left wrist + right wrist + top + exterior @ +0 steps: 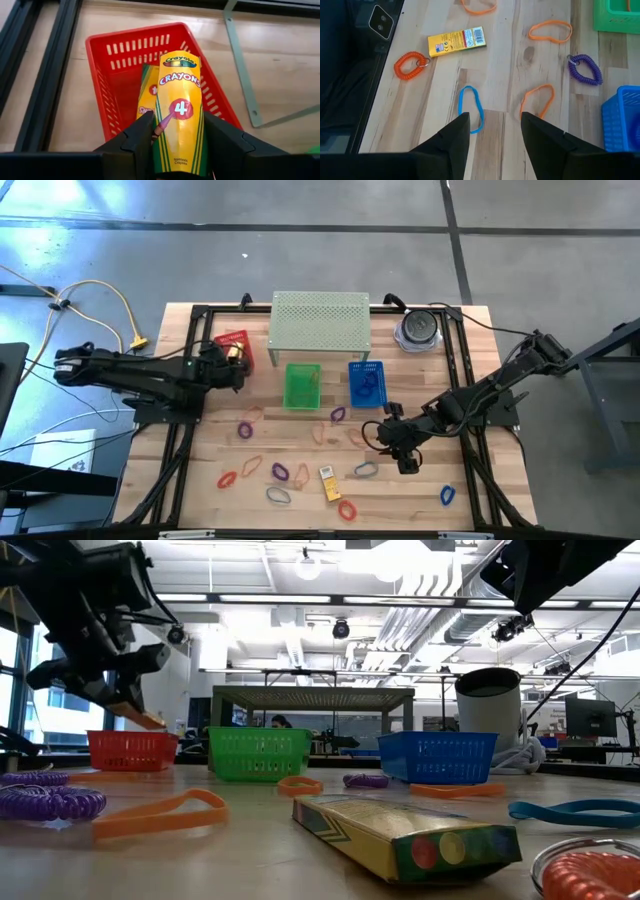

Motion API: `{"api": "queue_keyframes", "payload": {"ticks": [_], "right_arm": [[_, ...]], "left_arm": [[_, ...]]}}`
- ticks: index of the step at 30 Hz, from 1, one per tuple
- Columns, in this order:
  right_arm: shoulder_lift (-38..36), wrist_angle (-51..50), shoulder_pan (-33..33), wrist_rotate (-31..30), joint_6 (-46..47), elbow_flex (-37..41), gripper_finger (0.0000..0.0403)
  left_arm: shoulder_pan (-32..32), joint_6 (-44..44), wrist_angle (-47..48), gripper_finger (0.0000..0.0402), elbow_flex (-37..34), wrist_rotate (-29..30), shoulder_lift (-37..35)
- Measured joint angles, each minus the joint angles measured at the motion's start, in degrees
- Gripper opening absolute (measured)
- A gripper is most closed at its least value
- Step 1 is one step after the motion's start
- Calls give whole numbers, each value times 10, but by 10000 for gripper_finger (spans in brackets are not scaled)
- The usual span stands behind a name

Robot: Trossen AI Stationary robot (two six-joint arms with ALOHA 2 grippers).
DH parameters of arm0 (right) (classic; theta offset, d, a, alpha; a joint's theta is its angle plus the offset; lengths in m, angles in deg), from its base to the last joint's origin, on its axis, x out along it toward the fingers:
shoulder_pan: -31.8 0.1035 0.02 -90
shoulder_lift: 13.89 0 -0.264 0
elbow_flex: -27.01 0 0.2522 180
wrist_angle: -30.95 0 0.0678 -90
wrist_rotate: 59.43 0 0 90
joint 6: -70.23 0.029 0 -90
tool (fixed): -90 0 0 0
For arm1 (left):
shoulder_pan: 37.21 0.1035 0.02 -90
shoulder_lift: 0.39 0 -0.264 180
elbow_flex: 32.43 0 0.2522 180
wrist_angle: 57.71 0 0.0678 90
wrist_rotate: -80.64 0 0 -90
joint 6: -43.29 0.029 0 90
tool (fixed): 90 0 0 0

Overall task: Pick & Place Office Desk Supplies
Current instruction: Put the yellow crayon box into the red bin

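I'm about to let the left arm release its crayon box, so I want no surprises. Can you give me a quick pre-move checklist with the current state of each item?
1. Crayon box gripped between the left gripper jaws: ok.
2. Held box above the red basket: ok.
3. Room in the basket: cannot tell; a second crayon box already lies inside.
4. Right gripper away from the red basket, jaws open and empty over the blue loop: ok.
5. Green basket beside the red one, clear of the drop: ok.

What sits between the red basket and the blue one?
The green basket, seen in the high view, between the red basket and blue basket.
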Motion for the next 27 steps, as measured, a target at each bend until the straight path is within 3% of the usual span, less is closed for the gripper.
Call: {"api": "queue_keyframes", "payload": {"ticks": [9, 18, 27], "right_arm": [[0, 14, 0, 0, -6, 0, 166], [0, 15, 0, 0, -15, 0, 166], [0, 19, 0, 0, -15, 0, 166]], "left_arm": [[41, 0, -6, 148, 0, 2, 6], [44, 6, -8, 148, 0, -2, 22], [44, 147, -89, 172, 0, 7, 49]]}}
